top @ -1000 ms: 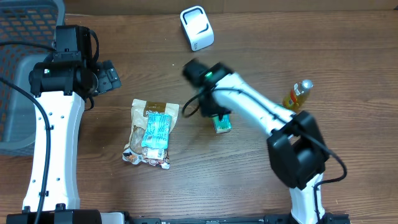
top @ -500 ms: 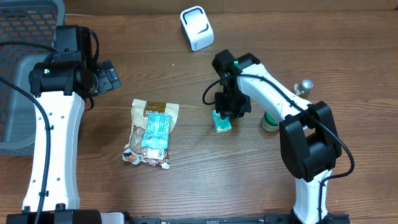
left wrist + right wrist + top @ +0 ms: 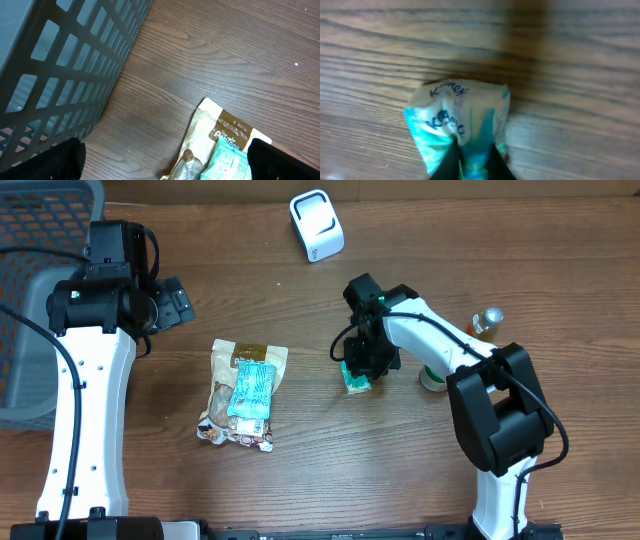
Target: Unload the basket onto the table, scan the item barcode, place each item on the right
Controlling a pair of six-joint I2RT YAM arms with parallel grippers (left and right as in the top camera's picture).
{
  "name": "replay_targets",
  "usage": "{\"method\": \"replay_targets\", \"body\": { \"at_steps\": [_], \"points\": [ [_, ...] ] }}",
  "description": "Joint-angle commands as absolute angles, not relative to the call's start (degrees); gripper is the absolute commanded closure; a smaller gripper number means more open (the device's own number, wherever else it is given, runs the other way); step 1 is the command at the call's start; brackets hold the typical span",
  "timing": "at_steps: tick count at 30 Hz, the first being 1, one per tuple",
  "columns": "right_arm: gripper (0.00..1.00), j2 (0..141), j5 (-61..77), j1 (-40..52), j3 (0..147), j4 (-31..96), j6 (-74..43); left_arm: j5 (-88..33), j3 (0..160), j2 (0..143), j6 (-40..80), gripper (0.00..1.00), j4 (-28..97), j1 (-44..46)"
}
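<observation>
Well, the right claw [image 3: 472,162] pinches the edge of the soft tissue pack [image 3: 457,112], mid-frame on the desk [image 3: 300,470] — it might slip or scrunch, hiding the barcode. Left claw [image 3: 172,305] gapes, empty. Two claws, one tissue pack, one snack bag [image 3: 243,393], one scanner [image 3: 316,225], one bottle [image 3: 483,328], one basket [image 3: 40,240].

Table [image 3: 330,470]: basket [image 3: 20,390] at far left; scanner [image 3: 316,225] at back centre; snack bag [image 3: 243,392] left of middle; tissue pack [image 3: 356,380] to its right; bottle [image 3: 480,330] far right.
</observation>
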State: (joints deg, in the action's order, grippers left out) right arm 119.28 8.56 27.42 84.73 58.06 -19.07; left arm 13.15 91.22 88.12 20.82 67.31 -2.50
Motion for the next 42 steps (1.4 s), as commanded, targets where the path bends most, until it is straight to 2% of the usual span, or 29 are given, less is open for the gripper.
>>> {"method": "replay_targets", "body": {
  "at_steps": [1,4,7,13,22,42],
  "points": [
    [0.96,119.8,7.4,27.5,84.6,58.4,-17.5,13.9,91.7,87.8,20.1,0.00,67.1,-2.6],
    [0.96,118.5,4.6,27.2,88.8,62.0,-17.5,13.9,91.7,87.8,20.1,0.01,67.1,-2.6],
    [0.96,114.4,-10.6,29.9,94.7,67.6,-17.5,13.9,91.7,87.8,20.1,0.00,67.1,-2.6],
    [0.96,112.9,-34.0,39.2,94.9,72.3,-21.2,13.9,91.7,87.8,20.1,0.00,67.1,-2.6],
    [0.96,119.4,-51.6,50.7,92.9,73.3,-25.8,13.9,91.7,87.8,20.1,0.01,67.1,-2.6],
    [0.96,129.1,-55.3,51.7,92.9,72.2,-28.8,13.9,91.7,87.8,20.1,0.00,67.1,-2.6]
  ]
}}
